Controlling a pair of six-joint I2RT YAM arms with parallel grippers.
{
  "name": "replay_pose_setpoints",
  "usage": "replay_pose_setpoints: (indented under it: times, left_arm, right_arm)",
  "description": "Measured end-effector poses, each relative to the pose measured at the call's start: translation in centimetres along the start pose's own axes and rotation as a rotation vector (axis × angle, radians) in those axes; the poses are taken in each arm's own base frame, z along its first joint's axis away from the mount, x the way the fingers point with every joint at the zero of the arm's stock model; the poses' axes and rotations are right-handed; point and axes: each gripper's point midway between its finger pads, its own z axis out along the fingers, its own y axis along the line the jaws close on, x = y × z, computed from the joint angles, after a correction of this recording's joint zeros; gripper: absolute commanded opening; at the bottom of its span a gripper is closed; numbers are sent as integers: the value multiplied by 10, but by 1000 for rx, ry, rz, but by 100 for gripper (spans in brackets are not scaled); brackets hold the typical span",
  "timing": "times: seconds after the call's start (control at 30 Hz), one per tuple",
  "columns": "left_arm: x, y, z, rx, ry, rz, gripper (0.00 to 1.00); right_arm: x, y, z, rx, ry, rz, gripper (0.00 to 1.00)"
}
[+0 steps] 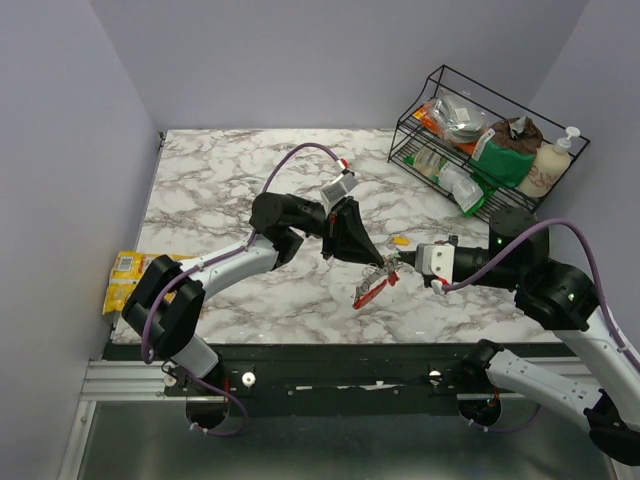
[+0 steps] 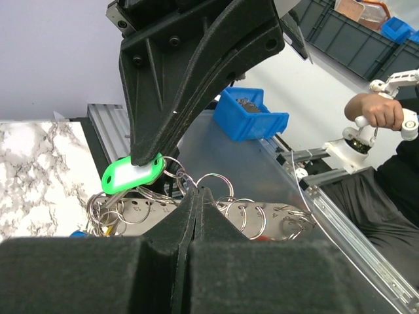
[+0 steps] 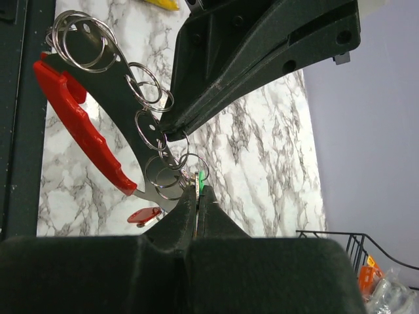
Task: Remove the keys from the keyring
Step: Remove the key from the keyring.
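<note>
keyring (image 3: 78,124) lower end hidden, green key (image 2: 133,175) half covered

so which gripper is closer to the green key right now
Right. The right gripper is shut on the green key, pinching its tag. The left gripper is clamped on the keyring at its grey metal edge, close by but not touching that key.

My left arm (image 1: 215,265) reached forward and to the right with its elbow bent, and my left gripper (image 1: 372,256) pointed about level toward the other arm. My right arm (image 1: 500,258) stretched leftward, nearly level, and brought my right gripper (image 1: 395,262) almost tip to tip with the left. Both pairs of jaws were pressed together (neither wrist view showed a gap).
</note>
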Motion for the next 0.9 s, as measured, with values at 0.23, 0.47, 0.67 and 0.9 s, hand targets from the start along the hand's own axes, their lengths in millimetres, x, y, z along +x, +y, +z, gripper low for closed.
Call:
replay_pose_setpoints:
  times: [0.23,0.47,0.67,0.9]
  left_arm:
    - [-1,-3,0,5,-3,-24,0]
    - [-3,-8,-1,8,1,-56,0]
    - [-3,-11,-3,8,7,-93,0]
    - [-4,-11,-5,2,6,-131,0]
  right_arm:
    - [-1,3,4,-16,-32,20,1]
    - [0,8,11,-37,-71,42,1]
    - [-1,10,12,-31,-117,44,1]
    - [0,12,15,-29,-145,50,1]
